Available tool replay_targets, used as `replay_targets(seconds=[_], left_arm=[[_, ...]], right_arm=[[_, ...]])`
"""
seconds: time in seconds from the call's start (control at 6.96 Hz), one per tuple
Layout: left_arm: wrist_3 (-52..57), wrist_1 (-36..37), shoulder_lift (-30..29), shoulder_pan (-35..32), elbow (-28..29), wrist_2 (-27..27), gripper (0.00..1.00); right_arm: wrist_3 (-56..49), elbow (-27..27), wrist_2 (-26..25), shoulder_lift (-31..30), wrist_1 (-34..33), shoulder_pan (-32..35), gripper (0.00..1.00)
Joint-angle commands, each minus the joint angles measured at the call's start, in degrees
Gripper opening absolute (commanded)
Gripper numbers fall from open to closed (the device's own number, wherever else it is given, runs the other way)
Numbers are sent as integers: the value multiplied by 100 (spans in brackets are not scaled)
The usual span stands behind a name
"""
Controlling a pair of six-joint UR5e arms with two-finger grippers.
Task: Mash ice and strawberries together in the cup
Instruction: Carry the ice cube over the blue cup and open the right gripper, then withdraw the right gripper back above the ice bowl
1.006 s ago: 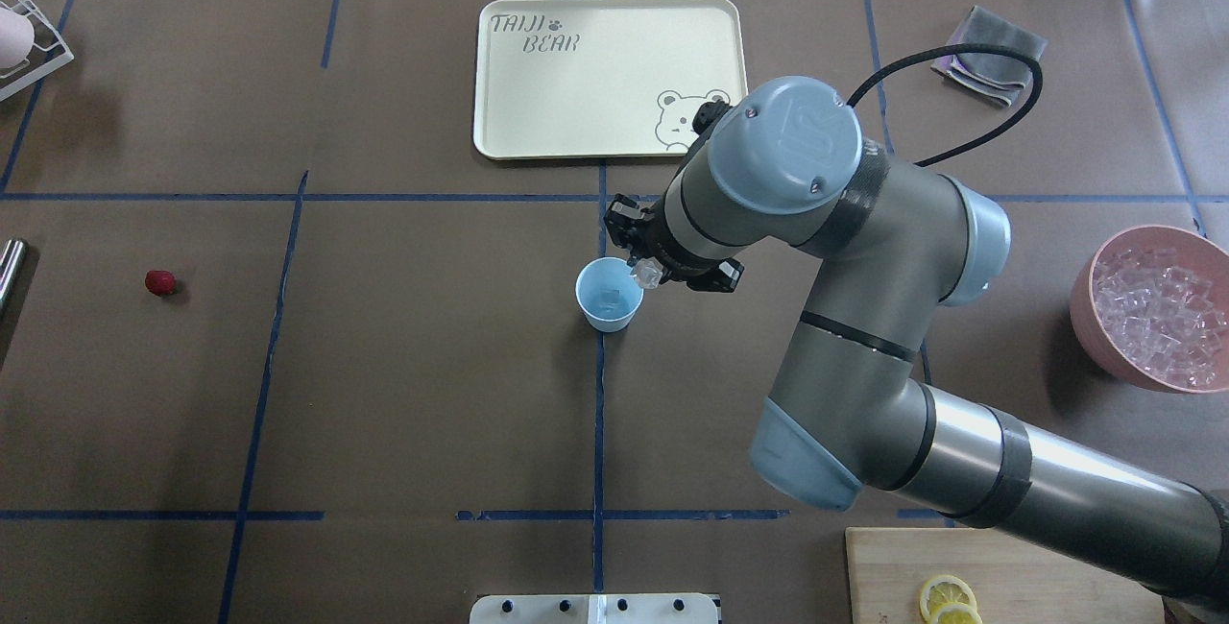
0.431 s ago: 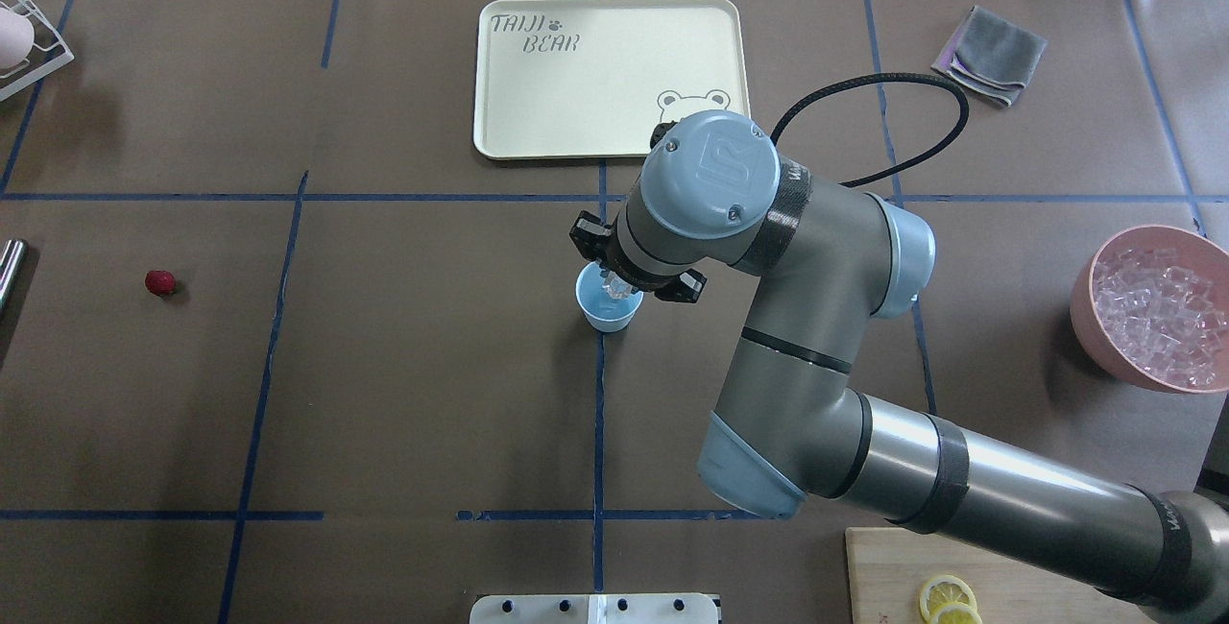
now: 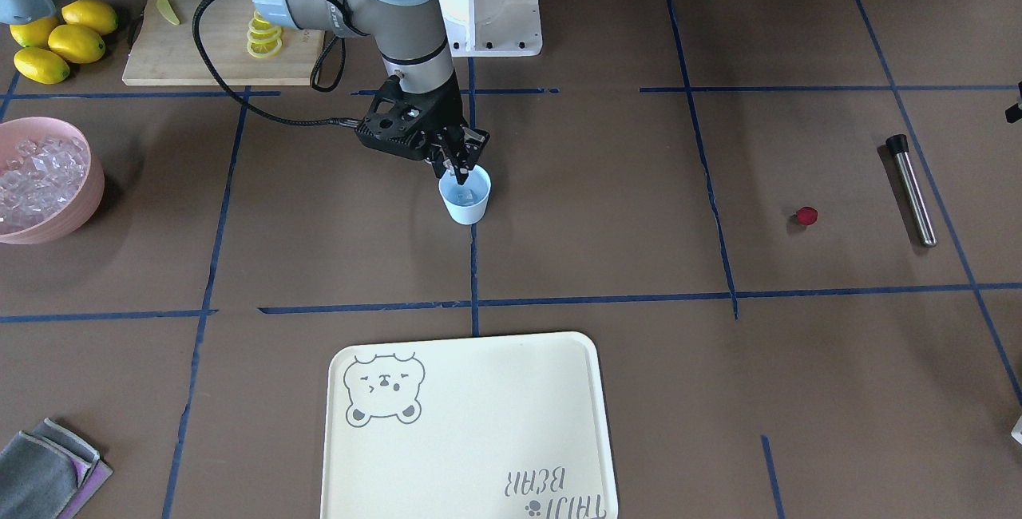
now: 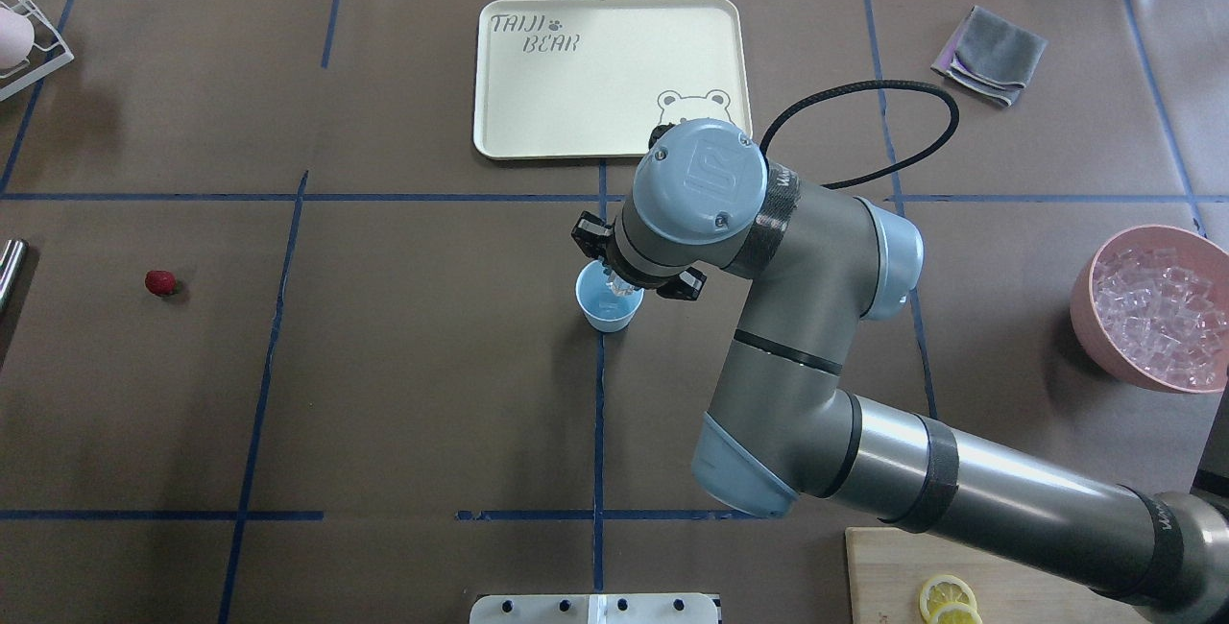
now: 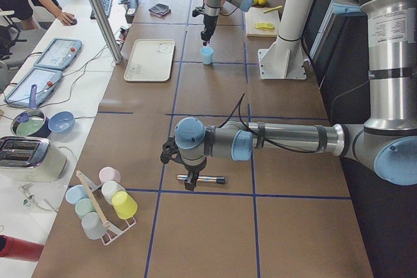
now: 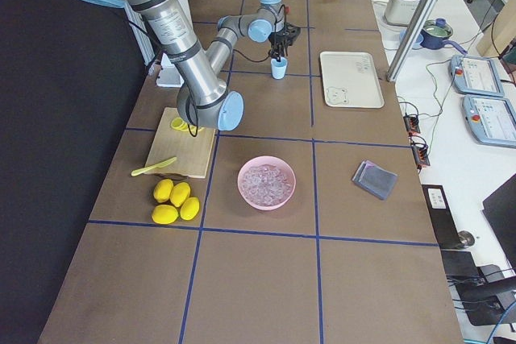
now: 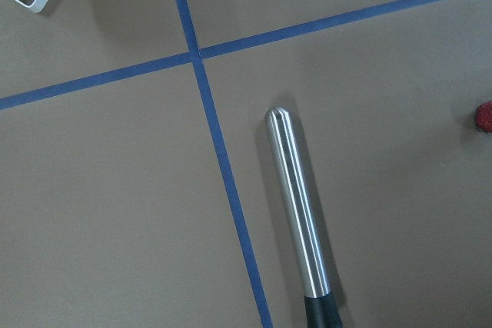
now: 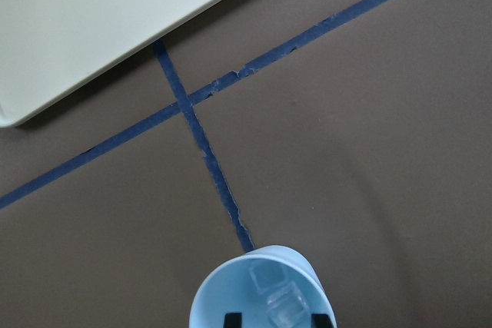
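The pale blue cup (image 4: 605, 313) stands at the table's middle on a blue tape line, with a clear ice cube lying inside it (image 8: 260, 278). My right gripper (image 4: 614, 280) hangs over the cup's mouth, its fingertips (image 8: 231, 319) at the rim, shut on another ice cube (image 8: 283, 309). Far to the left lies the small red strawberry (image 4: 160, 282), apart from everything. My left gripper (image 5: 190, 175) hovers over a steel muddler (image 7: 298, 213) near the strawberry (image 7: 484, 117). It shows only in the exterior left view, and it is wide open.
A pink bowl (image 4: 1083, 302) full of ice sits at the right edge. A cream tray (image 4: 605, 77) lies behind the cup, a grey cloth (image 4: 991, 53) at the back right. A cutting board (image 3: 200, 48) holds lemon slices, with whole lemons (image 3: 60, 40) beside it.
The right arm has swung left, carrying the ice cube from beside the cup's right rim to over its mouth. The strawberry and cup have not moved.
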Motion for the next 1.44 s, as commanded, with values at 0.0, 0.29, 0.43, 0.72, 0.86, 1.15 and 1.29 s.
replay_targets(seconds=[0.0, 0.29, 0.43, 0.72, 0.86, 1.15, 1.29], left_arm=[[-9, -9, 9, 0, -38, 0, 100], [-9, 0, 0, 9, -64, -9, 100], [-157, -9, 0, 157, -56, -183, 100], [-1784, -374, -70, 909, -370, -264, 100], [-2689, -1004, -79, 1358, -381, -37, 100], [-4090, -1318, -454, 2429, -372, 777, 100], [-4139, -1658, -518, 2870, -154, 1139, 100]], right_arm=[[6, -59, -124, 9, -2, -85, 99], [6, -59, -133, 18, -2, -94, 100], [-29, 124, -90, -17, 7, 10, 100], [-753, 1384, 592, -1162, -46, 693, 100], [-1463, 1922, 1101, -1917, -46, 1167, 100], [-3201, 2295, 1693, -3202, 6, 2072, 100], [-4081, 2261, 1817, -3530, -2, 2468, 100]])
